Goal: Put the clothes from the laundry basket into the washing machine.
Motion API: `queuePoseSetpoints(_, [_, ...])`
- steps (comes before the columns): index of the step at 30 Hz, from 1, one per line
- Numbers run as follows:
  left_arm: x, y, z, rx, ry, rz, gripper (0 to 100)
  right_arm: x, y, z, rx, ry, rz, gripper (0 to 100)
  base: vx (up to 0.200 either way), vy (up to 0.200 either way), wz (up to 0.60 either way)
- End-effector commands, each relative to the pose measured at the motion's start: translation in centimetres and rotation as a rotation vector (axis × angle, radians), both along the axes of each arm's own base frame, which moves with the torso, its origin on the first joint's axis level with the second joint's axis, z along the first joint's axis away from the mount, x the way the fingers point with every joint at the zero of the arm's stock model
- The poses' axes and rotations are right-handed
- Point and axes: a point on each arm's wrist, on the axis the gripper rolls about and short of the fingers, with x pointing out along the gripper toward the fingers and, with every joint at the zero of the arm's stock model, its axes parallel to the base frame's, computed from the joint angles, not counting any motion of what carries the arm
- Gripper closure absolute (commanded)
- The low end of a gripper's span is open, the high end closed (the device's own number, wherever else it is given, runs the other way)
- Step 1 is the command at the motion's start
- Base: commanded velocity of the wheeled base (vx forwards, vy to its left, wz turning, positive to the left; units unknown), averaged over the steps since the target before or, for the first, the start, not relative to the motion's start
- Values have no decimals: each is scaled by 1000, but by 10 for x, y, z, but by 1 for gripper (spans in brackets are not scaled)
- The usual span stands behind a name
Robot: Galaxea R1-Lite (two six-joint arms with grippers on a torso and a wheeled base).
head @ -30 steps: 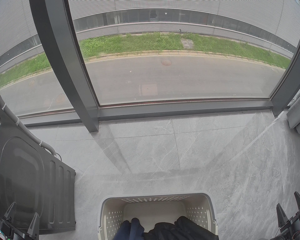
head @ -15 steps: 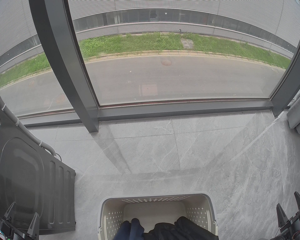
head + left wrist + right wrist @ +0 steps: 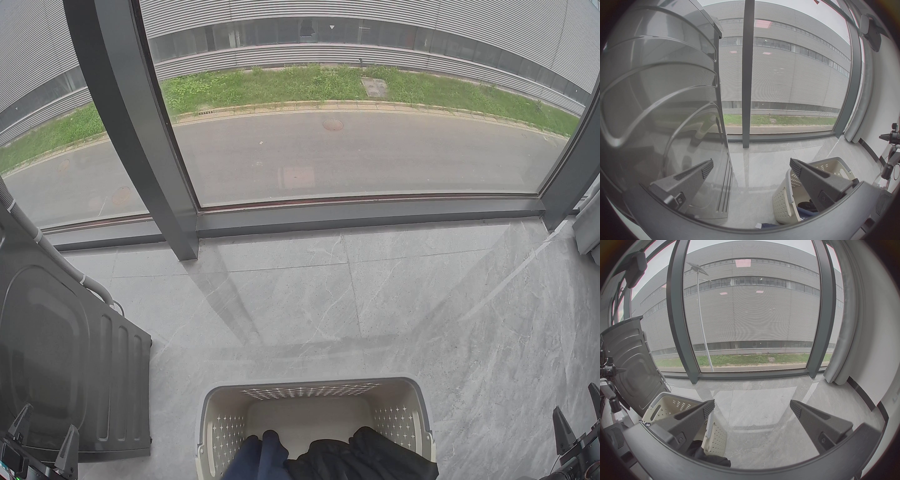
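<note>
- We see the cream laundry basket (image 3: pixel 312 392) on the grey marble-tiled floor (image 3: pixel 375 300) at 6 o'clock in the head view. Its perforated walls stand upright and its near end is cut off by the frame edge.
- The clothes hang over the basket's near rim, partly outside it. A dark blue garment (image 3: pixel 259 456) sits toward 7 o'clock and a black garment (image 3: pixel 365 456) toward 5 o'clock, and the two touch.
- The washing machine (image 3: pixel 62 369) stands between 8 and 9 o'clock, near the basket with a strip of floor between them. It shows us a ribbed grey panel, and a corrugated hose (image 3: pixel 56 262) runs along the panel's upper edge.
- The left claw (image 3: pixel 47 431) hangs low at 8 o'clock in front of that panel, fingers spread wide with nothing between them.
- The right claw (image 3: pixel 575 412) hangs at 4 o'clock above the floor, apart from the basket. In the right wrist view we find its fingers spread wide as well, gripping nothing.
- A tall window (image 3: pixel 350 144) spans 12 o'clock, split by a dark post (image 3: pixel 144 156), with a road and a grass strip beyond the glass.
- A pale curtain (image 3: pixel 847 333) hangs at the window's 3 o'clock end.
</note>
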Motion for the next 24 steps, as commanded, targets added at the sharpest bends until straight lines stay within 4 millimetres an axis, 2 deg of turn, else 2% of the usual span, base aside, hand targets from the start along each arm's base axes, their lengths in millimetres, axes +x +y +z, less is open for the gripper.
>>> queuePoseSetpoints(1, [0,0,-4,0,6,1,0,0,0,-5,0,0,1,0,-200,0,0])
queuePoseSetpoints(24, [0,0,-4,0,6,1,0,0,0,-5,0,0,1,0,-200,0,0])
